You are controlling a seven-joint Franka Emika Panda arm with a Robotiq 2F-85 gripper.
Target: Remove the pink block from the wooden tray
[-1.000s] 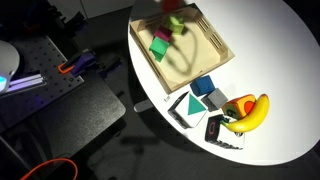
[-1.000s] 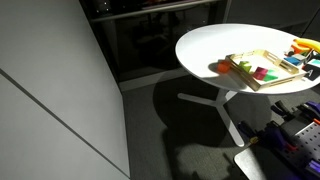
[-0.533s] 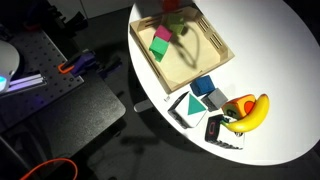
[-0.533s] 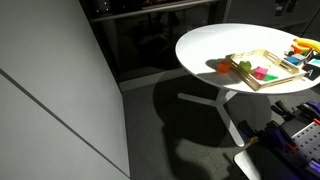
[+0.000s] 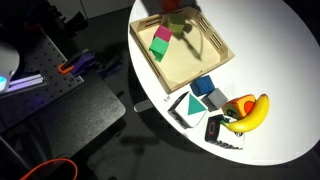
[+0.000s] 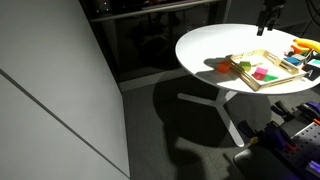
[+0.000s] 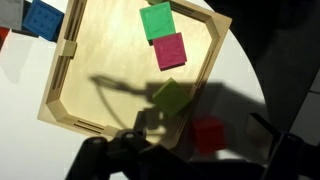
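The wooden tray (image 7: 108, 62) lies on the round white table and shows in both exterior views (image 5: 190, 62) (image 6: 243, 74). The pink block (image 7: 169, 50) rests inside it near the far rim, touching a green block (image 7: 156, 20); it also shows in both exterior views (image 5: 163, 34) (image 6: 262, 72). A yellow-green block (image 7: 173, 97) sits in the tray's shadowed corner. A red block (image 7: 207, 135) lies on the table just outside the rim. My gripper (image 7: 200, 152) hangs above that corner, open and empty, well short of the pink block. In an exterior view it is high over the table (image 6: 270, 14).
A blue block, a grey block (image 5: 212, 99), a banana (image 5: 250, 110) and picture cubes (image 5: 185, 108) lie beside the tray. The blue block (image 7: 43, 18) lies past the tray's far corner. The table edge (image 5: 140, 75) runs close to the tray.
The arm has come down over the table; the gripper now shows high in an exterior view and its shadow has shifted across the tray. The blocks have not moved.
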